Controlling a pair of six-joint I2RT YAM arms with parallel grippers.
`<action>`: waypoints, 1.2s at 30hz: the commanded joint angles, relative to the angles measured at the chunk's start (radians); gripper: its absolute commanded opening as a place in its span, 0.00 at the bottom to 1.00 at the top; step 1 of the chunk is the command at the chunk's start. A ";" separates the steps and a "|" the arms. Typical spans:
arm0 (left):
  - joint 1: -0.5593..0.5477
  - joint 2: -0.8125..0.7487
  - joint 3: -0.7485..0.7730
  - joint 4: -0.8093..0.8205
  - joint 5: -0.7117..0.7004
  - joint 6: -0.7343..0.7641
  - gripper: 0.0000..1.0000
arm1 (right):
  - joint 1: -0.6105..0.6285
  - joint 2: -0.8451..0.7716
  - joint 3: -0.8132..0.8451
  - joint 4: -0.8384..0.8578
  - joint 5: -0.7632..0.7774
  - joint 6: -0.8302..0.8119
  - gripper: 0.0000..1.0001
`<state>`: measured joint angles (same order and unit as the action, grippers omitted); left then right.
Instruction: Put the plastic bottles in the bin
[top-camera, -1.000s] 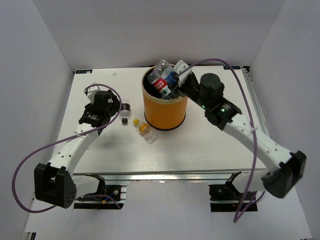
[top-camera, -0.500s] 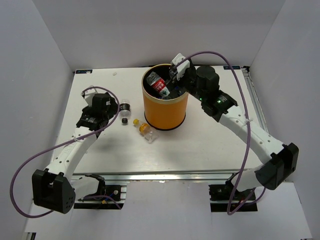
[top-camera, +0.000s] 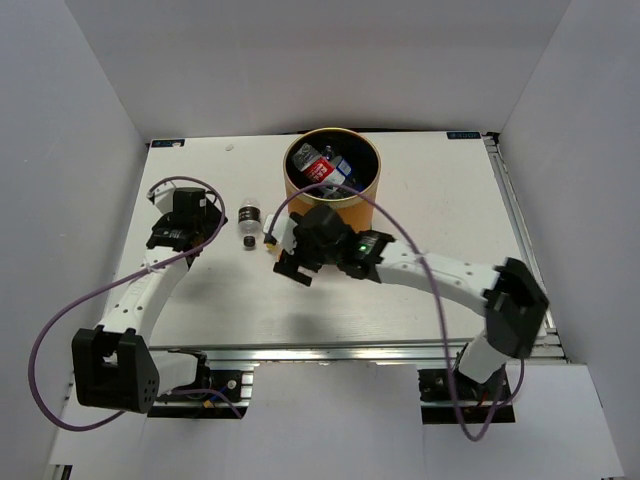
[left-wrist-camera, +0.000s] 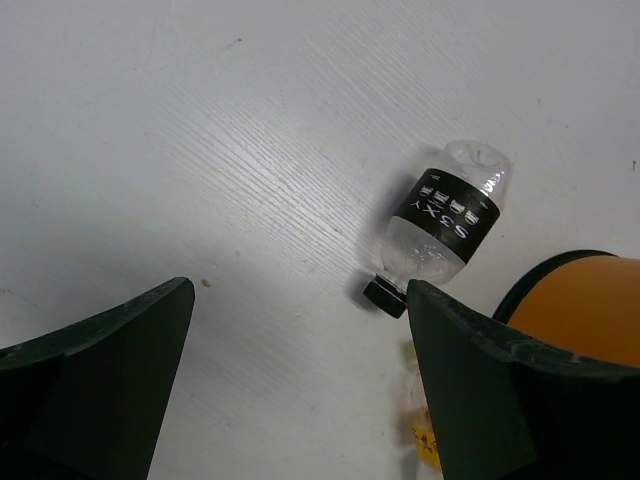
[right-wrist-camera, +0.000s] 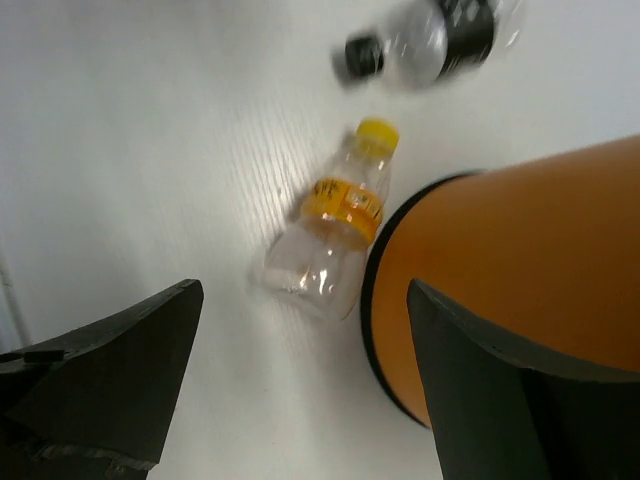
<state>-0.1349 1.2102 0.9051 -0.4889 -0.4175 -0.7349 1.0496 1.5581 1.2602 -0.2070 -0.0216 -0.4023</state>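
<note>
The right claw (right-wrist-camera: 300, 295) is released, its 2 fingers spread wide with nothing between them. It hangs over a small clear bottle with a yellow cap (right-wrist-camera: 330, 235) that lies on its side on the table (top-camera: 430, 210), its base touching or just beside the foot of the orange bin (right-wrist-camera: 530, 270). A second ago this claw was up over the bin's mouth with a blue-labelled bottle. That bottle now lies inside the bin among others (top-camera: 322, 168), and the arm has swung down in front of the bin. So 1 more bottle is delivered, and the yellow-capped one looks to be next.

The left claw (left-wrist-camera: 300, 290) is likewise released and empty. It has drawn back a little toward the table's left side, and it looks down at a clear bottle with a black label (left-wrist-camera: 445, 225), lying near the bin with its black cap toward the claw.

By my count, 2 bottles are left on the table, both close to the bin. The yellow-capped one sits tight against the bin wall, so closing on it may nudge the bin.
</note>
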 joint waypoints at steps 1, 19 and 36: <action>0.015 -0.024 -0.012 -0.002 0.031 -0.015 0.98 | 0.027 0.147 0.050 0.027 0.191 0.040 0.89; 0.023 -0.049 -0.005 0.030 0.065 0.015 0.98 | 0.027 0.435 0.146 0.023 0.312 0.069 0.39; 0.024 0.087 -0.014 0.303 0.308 0.178 0.98 | -0.186 -0.270 0.039 0.338 0.114 0.077 0.31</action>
<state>-0.1169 1.2621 0.8837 -0.2874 -0.1997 -0.6216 0.9611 1.2129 1.2770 0.1116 0.0532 -0.3531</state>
